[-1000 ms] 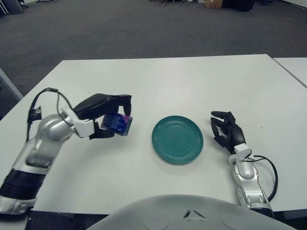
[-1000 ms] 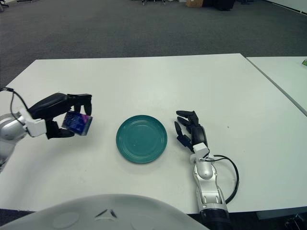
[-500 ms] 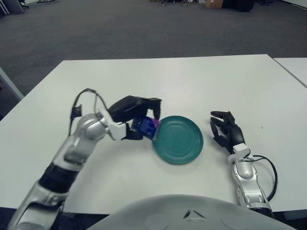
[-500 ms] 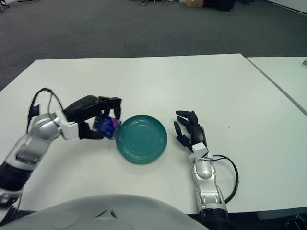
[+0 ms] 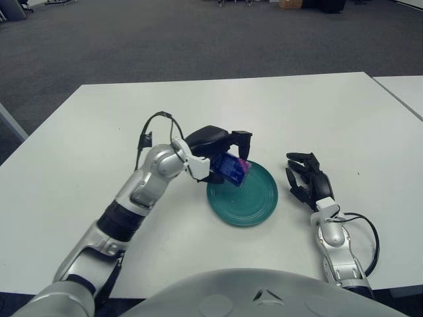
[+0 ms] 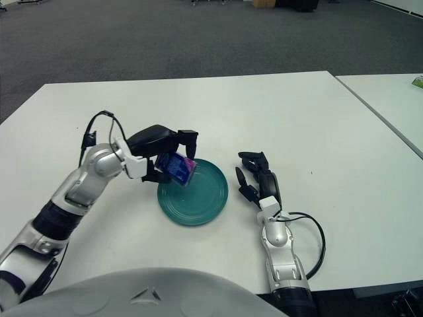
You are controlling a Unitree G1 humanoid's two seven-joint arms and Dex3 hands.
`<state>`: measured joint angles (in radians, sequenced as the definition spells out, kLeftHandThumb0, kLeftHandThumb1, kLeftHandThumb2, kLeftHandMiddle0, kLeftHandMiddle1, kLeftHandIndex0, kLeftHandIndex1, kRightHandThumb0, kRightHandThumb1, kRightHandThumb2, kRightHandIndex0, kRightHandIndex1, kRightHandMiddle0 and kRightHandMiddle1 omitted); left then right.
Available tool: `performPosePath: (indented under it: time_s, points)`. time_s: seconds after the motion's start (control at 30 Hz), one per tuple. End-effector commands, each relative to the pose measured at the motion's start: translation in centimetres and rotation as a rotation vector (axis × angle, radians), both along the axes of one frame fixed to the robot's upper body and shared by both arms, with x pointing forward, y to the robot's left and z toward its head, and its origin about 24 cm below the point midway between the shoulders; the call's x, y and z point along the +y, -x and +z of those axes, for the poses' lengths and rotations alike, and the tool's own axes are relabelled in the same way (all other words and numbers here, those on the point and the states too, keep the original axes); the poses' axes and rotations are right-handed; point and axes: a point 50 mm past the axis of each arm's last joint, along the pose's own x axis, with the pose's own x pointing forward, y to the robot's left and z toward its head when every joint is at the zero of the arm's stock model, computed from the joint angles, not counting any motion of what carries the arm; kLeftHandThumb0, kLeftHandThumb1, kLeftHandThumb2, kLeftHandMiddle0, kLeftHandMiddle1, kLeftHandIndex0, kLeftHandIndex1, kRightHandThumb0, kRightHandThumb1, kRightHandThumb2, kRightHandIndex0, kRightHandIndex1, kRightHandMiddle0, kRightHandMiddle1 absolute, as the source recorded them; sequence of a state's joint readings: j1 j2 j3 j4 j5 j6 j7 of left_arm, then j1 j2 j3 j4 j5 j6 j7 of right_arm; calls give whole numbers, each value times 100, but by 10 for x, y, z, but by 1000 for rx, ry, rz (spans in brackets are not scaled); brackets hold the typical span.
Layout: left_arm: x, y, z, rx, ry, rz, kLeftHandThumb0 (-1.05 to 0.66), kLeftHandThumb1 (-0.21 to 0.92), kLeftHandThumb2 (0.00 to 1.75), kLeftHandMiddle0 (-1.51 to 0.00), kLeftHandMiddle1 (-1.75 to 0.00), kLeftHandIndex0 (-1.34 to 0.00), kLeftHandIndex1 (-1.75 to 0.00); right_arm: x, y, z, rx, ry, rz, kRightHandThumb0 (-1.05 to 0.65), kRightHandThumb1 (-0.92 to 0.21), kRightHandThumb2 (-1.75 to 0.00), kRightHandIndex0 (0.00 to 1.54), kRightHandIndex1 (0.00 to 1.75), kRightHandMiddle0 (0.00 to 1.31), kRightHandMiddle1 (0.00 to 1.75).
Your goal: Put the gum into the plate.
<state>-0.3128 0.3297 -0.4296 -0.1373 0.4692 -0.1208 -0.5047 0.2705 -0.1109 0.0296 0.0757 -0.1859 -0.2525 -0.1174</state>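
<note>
The left hand (image 5: 221,157) has its fingers clamped on the gum (image 5: 231,168), holding it over the far-left part of the green plate (image 5: 254,201), so only lowering and releasing remain, while the right hand (image 5: 309,183) shows beside the plate's right, fingers spread

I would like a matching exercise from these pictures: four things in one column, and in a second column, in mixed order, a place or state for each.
Things:
1. gum
2. plate
3. left hand
4. right hand

Places or states:
A. idle, to the right of the plate, fingers relaxed, holding nothing
B. green, lying flat on the white table
C. held in the fingers above the plate's left edge
D. closed around the packet, reaching in from the left

Pairs: 1-C, 2-B, 3-D, 4-A
</note>
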Motion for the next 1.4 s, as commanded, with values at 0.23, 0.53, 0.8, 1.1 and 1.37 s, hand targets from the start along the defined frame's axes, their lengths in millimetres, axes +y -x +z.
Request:
performPosePath:
  time_s: [0.23, 0.53, 0.8, 1.1, 1.37]
  points:
    - [-25, -3, -1, 6, 30, -26, -45, 37, 125, -110, -175, -56, -175, 14, 29, -40, 249, -5, 11, -57, -92, -58, 49, 36, 15, 105]
    - [-30, -7, -5, -17, 37, -49, -44, 38, 123, -107, -175, -55, -175, 20, 30, -39, 249, 11, 33, -57, -92, -58, 51, 38, 14, 105]
    - [-35, -5, -6, -37, -30, -75, -12, 48, 113, -57, -175, -37, -175, 23, 29, -39, 250, 22, 54, -56, -92, -58, 50, 50, 13, 107]
    - [-31, -5, -19, -60, -115, -94, -57, 83, 49, -18, -85, -5, -111, 24, 27, -38, 231, 58, 52, -51, -90, -57, 48, 61, 12, 109]
    - [-26, -7, -22, -73, -244, -139, -92, 90, 15, -3, -13, 0, -34, 24, 26, -40, 235, 65, 30, -49, -90, -60, 45, 61, 11, 110]
